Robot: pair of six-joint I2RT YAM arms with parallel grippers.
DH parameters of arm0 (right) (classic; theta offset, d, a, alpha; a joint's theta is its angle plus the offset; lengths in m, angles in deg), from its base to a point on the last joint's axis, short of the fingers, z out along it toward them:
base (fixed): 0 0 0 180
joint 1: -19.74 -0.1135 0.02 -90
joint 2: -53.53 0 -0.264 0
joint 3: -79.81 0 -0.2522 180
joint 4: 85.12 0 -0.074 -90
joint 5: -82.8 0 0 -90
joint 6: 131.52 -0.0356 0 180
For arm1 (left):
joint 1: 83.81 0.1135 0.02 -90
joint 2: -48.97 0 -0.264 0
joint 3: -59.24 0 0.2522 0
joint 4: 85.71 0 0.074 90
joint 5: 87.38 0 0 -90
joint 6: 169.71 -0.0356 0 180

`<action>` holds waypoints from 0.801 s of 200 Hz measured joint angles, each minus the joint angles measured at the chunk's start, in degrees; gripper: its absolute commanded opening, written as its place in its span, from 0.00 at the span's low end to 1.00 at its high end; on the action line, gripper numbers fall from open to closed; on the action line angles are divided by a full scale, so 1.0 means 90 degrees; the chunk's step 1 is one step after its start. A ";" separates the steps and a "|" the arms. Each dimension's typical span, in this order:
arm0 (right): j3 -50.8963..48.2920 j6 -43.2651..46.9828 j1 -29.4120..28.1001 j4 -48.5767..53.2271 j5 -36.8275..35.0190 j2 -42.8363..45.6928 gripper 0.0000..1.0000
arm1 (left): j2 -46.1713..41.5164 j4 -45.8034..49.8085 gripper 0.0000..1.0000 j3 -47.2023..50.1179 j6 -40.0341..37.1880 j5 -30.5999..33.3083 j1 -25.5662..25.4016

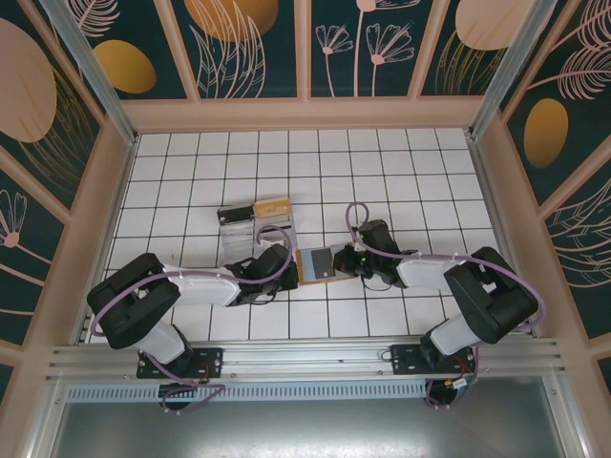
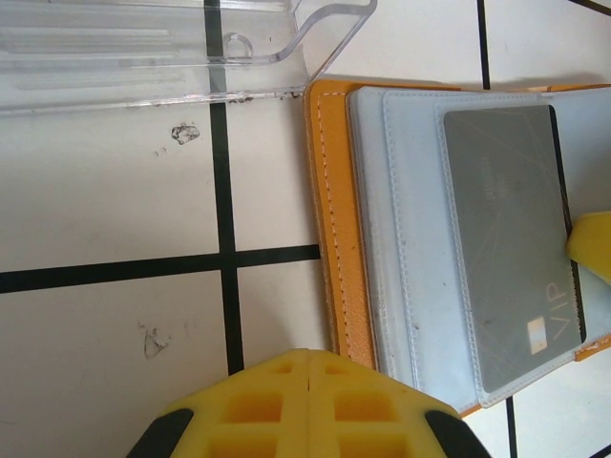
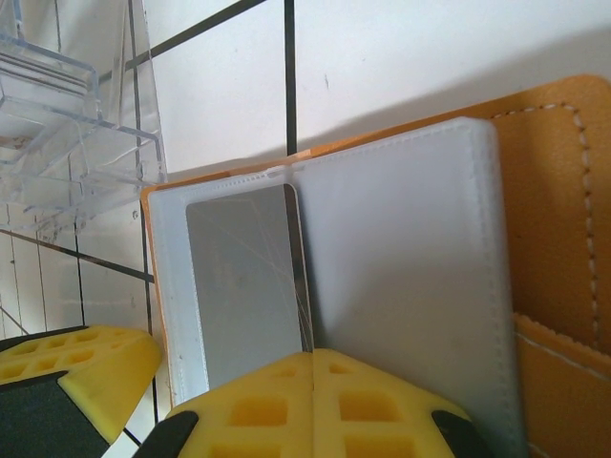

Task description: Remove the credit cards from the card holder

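The card holder [image 1: 320, 264] lies open on the tiled table between my two grippers, orange-brown [image 2: 339, 239] with grey-blue pockets. A grey credit card [image 2: 511, 239] sits in its pocket. My left gripper [image 2: 311, 355] is shut and empty, its tip just at the holder's orange edge. My right gripper [image 3: 313, 355] is shut, its tip against the long edge of the card [image 3: 243, 286], beside a pale raised flap [image 3: 410, 248]. I cannot tell whether it pinches the card. One right fingertip [image 2: 592, 243] touches the card's side in the left wrist view.
A clear plastic tray [image 1: 253, 229] stands to the left of the holder, with a tan item [image 1: 272, 207] and a dark item [image 1: 237, 214] in it. Its corner [image 2: 325, 29] is close to the holder. Enclosure walls ring the table.
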 measured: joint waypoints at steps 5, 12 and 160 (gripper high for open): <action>0.0000 0.0000 -0.0002 0.0000 0.0000 0.0000 0.04 | -0.0012 0.0007 0.00 -0.0010 -0.0012 -0.0005 0.0000; 0.0000 0.0000 -0.0002 0.0000 0.0000 0.0000 0.04 | -0.0022 0.0012 0.00 -0.0036 -0.0022 -0.0036 0.0000; 0.0000 0.0002 -0.0002 -0.0002 0.0000 0.0000 0.04 | 0.0814 -0.0165 0.00 -0.0889 -0.0134 -0.0265 -0.0080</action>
